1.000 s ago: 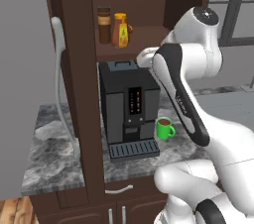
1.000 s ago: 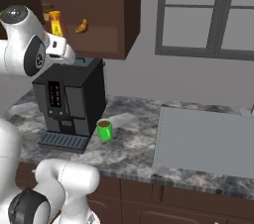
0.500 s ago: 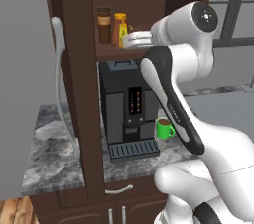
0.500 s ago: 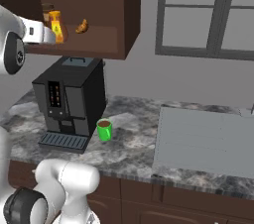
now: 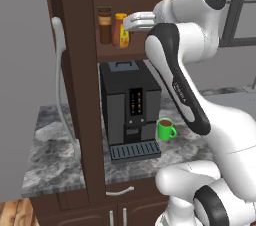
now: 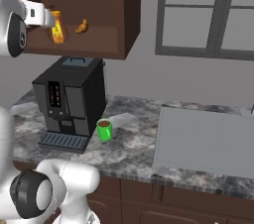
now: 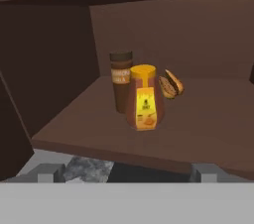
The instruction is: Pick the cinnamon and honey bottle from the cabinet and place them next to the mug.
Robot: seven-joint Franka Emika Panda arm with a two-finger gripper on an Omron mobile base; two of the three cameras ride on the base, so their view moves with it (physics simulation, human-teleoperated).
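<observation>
**Kitchen backdrop around the coffee machine**

A black coffee machine is set on a grey marbled counter. A grey-framed window is seen to its right, against a plain grey wall. Wooden flooring is glimpsed below.

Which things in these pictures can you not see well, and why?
- Cinnamon: its lower part is behind the honey bottle in the hand view.
- Gripper: the white hand covers its jaws in the left base view.
- Honey label text: too small.
</observation>
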